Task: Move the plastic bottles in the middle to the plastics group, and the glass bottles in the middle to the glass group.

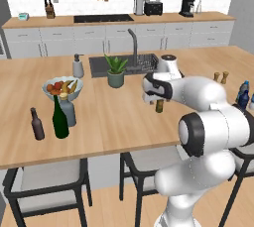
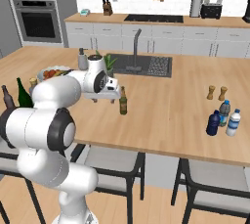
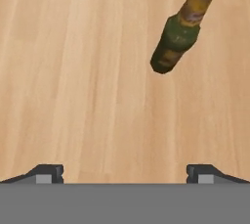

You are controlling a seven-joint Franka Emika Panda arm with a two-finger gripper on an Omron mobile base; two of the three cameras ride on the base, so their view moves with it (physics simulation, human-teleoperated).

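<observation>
Jaws stood spread to their widest with nothing between them, the gripper hanging over bare wood of the island counter. Just ahead and off to one side in the hand view stood the slim amber-olive beer bottle, upright and apart from the fingertips. In the right base view that same bottle stood just beside the hand, alone in the middle of the counter. It looked like the last middle item to sort: the green wine bottle already stood by the dark brown bottle and the stoppered flask, and the navy bottle by the water bottles. A good pick would have called for centring the jaws on the bottle's body, low enough not to tip it, then closing squarely.
</observation>
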